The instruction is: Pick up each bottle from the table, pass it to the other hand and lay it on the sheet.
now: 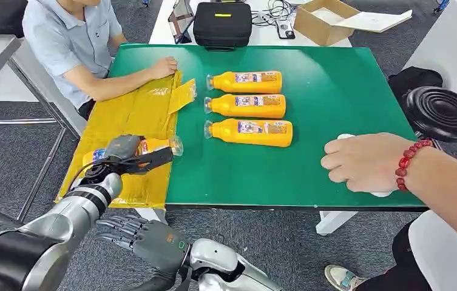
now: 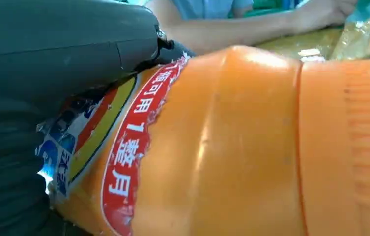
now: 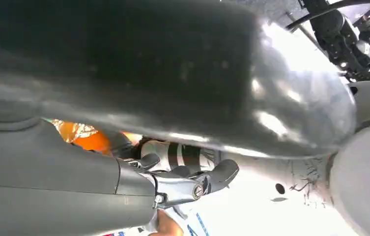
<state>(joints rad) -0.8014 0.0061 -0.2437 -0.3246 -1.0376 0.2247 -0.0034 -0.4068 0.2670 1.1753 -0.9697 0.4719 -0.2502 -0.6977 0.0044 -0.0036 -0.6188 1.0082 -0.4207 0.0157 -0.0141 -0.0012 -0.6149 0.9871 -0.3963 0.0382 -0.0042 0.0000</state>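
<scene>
Lying crosswise in left hand [image 1: 130,155]: bottle [image 1: 159,145]

Right hand [image 3: 124,187] large and dark, fingers [image 3: 222,172] spread, orange bottle [image 3: 92,140] glimpsed beyond

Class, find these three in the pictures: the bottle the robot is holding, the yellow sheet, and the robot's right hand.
held bottle [image 2: 251,147]: left wrist view, on its orange body.
sheet [image 1: 132,112]: head view, on a bare stretch of its yellow film.
right hand [image 1: 147,237]: head view, on the dark palm below the table edge.
</scene>
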